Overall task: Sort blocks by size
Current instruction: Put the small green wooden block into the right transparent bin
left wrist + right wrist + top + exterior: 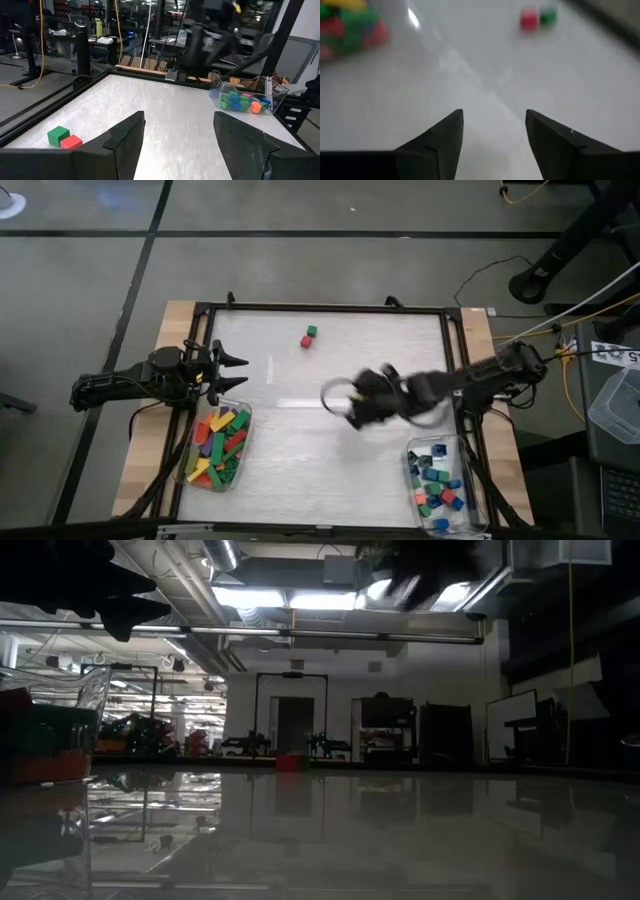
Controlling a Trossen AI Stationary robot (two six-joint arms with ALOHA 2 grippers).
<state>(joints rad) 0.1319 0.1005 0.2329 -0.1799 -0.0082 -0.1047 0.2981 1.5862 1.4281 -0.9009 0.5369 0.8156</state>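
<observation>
Two small blocks lie side by side on the white table toward its far edge: a green one (pixel 312 331) and a red one (pixel 306 341), also in the left wrist view as green (pixel 58 135) and red (pixel 70 142). My right gripper (pixel 345 405) hangs open above the table's middle, blurred, with nothing between its fingers (pixel 492 135). My left gripper (pixel 238 370) waits open at the table's left edge, level, beyond the tub of long blocks (pixel 218 446). A tub of short blocks (pixel 437 485) stands at the near right.
A black frame (pixel 330 307) runs round the white table top. The two clear tubs stand by the near corners, left (pixel 347 22) and right (pixel 245 97). Cables and a stand lie on the floor beyond the right edge. Bare table stretches between the tubs and the two loose blocks.
</observation>
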